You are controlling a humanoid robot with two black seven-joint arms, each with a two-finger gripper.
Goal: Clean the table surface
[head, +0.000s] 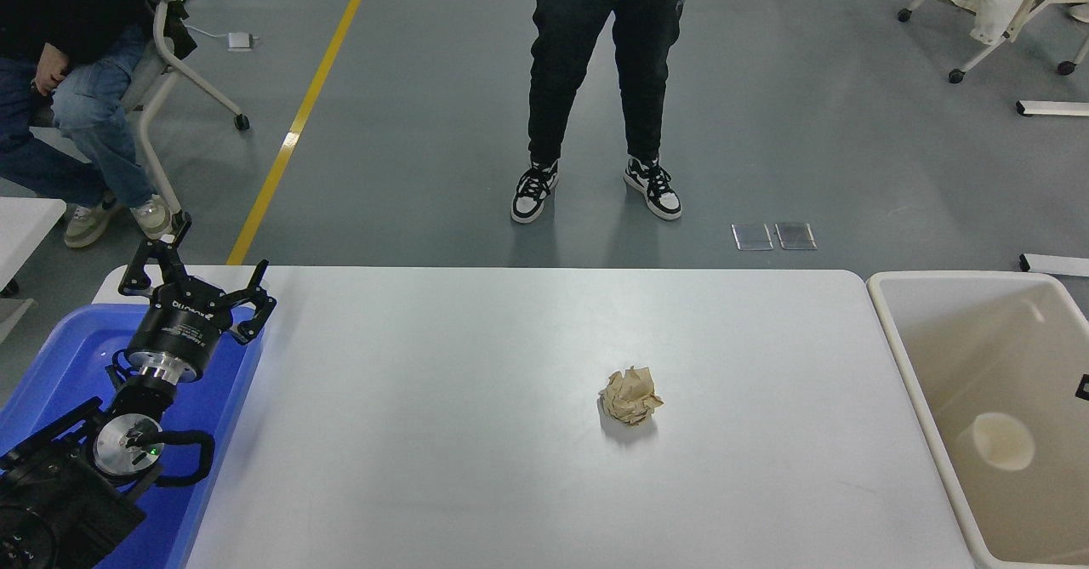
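The white table surface [425,433] carries one crumpled tan paper ball [631,395], right of the middle. My left gripper [217,250] is open and empty, parked at the lower left over the blue tub [51,365]. Of my right gripper only a small black sliver [1083,387] shows at the right edge, above the cream-white bin [886,318]. A pale paper cup [1004,440] is falling into that bin, apart from the gripper.
A person in dark trousers and black-and-white shoes [595,190] stands beyond the table's far edge. Another person sits on a chair [85,110] at the far left. Wheeled chairs [995,8] stand at the far right.
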